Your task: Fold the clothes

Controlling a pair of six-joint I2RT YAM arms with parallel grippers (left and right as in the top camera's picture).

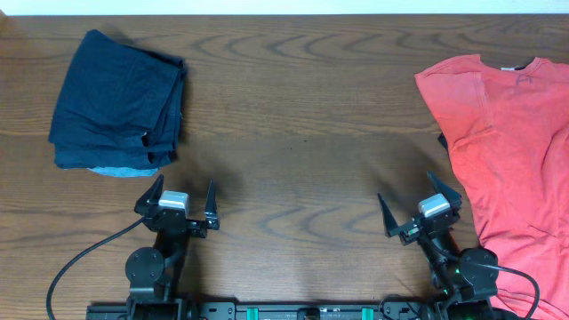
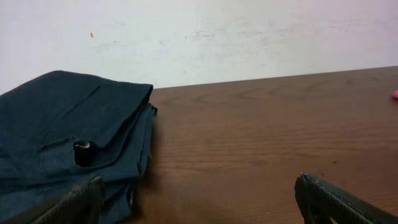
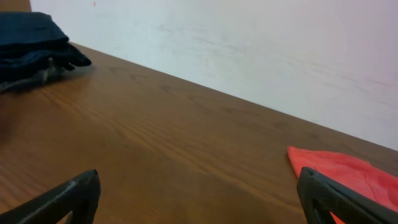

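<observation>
L gripper (image 1: pixel 187 181), R gripper (image 1: pixel 404 187) at table (image 1: pixel 302 133) front edge, fingers spread; navy clothes (image 1: pixel 116 98) far-left corner, coral tee (image 1: pixel 511 151) right edge.

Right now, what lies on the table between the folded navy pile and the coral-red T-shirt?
Nothing: only bare wooden table separates the navy pile and the coral-red T-shirt, clearest in the overhead view.

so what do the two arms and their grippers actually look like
Both are mostly black. The left gripper and right gripper each have two slim, pointed black fingers either side of a pale grey block. Behind each sits a round black joint housing. A thin black cable loops from the left arm, and another trails from the right arm.
</observation>
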